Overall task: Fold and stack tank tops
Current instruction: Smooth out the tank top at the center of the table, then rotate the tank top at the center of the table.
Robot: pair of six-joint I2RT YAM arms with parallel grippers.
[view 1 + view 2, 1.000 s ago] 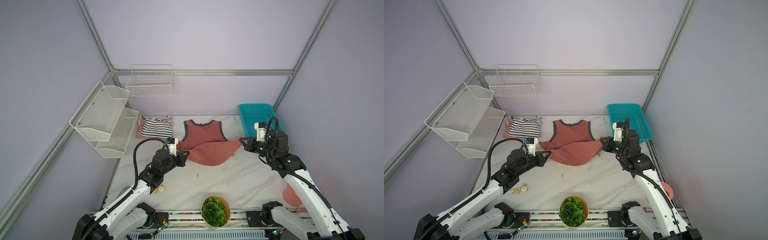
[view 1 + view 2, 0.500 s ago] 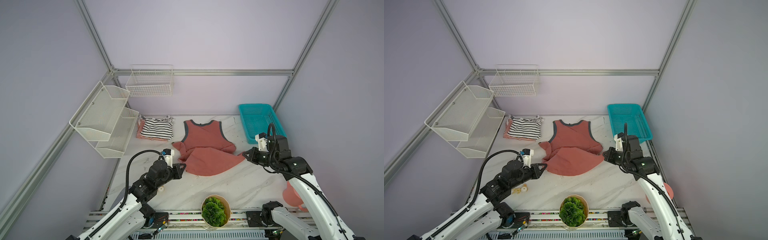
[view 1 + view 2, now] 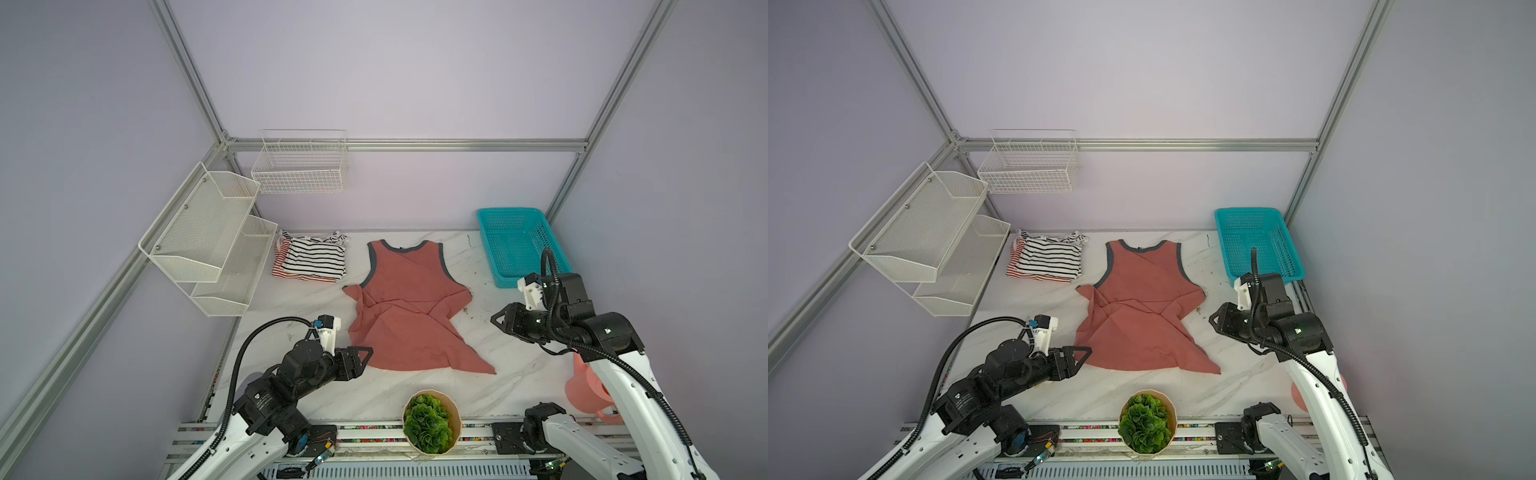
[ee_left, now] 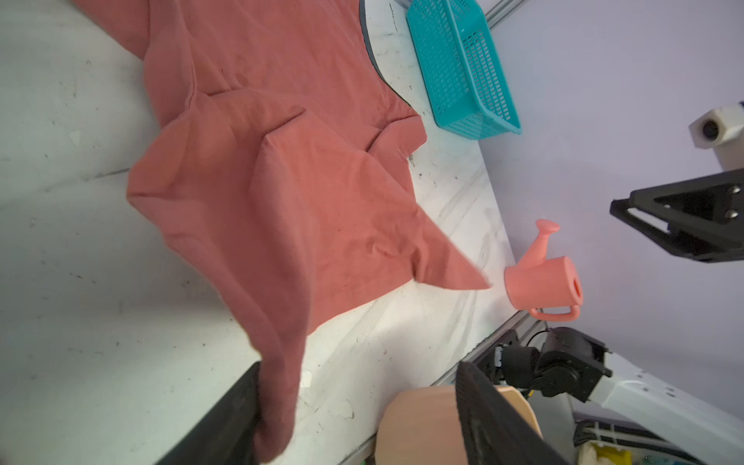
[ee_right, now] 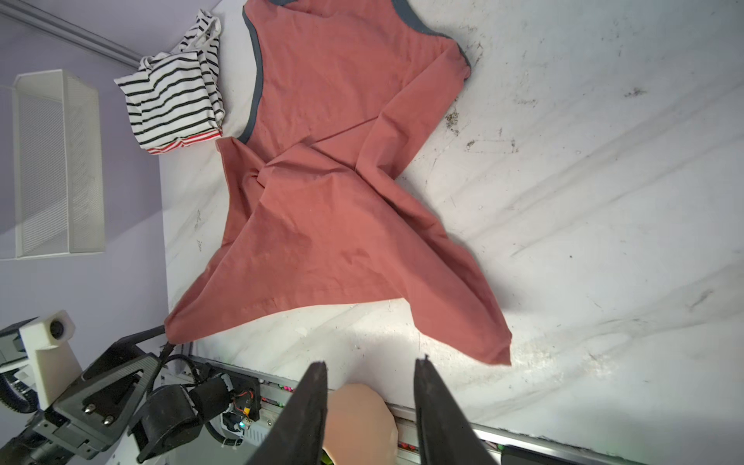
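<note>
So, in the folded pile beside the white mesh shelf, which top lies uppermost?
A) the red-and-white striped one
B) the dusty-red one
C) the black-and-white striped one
C: the black-and-white striped top covers the pile, and only an edge of the red-and-white striped top shows beneath it; the dusty-red top is spread out, not on the pile.

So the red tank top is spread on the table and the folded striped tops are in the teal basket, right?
Wrong place: the folded striped tops lie on the table, not in the teal basket, as both top views show. The red tank top is indeed spread out.
</note>
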